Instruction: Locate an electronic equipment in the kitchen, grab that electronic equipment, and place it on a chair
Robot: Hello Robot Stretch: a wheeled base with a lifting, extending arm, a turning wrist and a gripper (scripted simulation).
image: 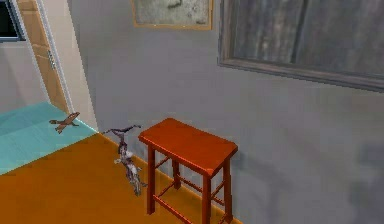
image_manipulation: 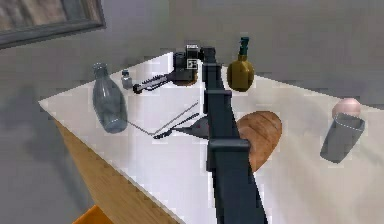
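Presently | tool near glass bottle — white table | red stool

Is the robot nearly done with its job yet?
Not nearly. So far: it is beside a white table, and its arm stretches out over it. In hand: the gripper is by a small shaker and a glass bottle; I cannot tell whether it holds anything. Left: grabbing an electronic thing and carrying it to a seat, such as the red stool.
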